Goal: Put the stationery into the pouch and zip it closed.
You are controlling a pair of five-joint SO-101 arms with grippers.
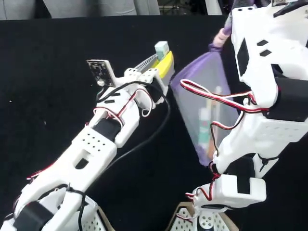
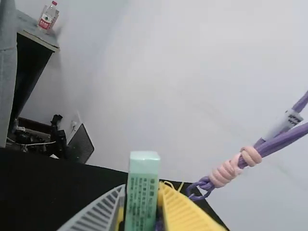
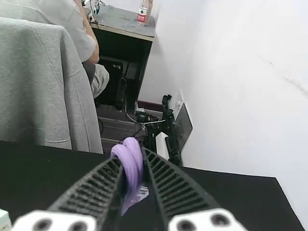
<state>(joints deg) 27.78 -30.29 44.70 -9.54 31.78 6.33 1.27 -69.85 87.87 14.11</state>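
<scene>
A white wall (image 2: 192, 72) backs the black table (image 1: 48, 86); dark desk (image 3: 122, 24) bears a bottle (image 2: 48, 17).

A mint-green block eraser (image 1: 161, 48) in a printed paper sleeve stands upright, clamped in the left gripper (image 1: 161, 60) with its top end sticking out, above the black bench (image 1: 48, 72). Near it on the right hangs a translucent purple mesh pouch (image 1: 202, 91), tilted, its lower corner pointing down. Pale stick-shaped items (image 1: 205, 126) show through the mesh. A purple cord (image 3: 129, 161) with a pink coiled section (image 2: 232, 168) runs from the pouch's top, pinched in the right gripper (image 3: 132, 168).
</scene>
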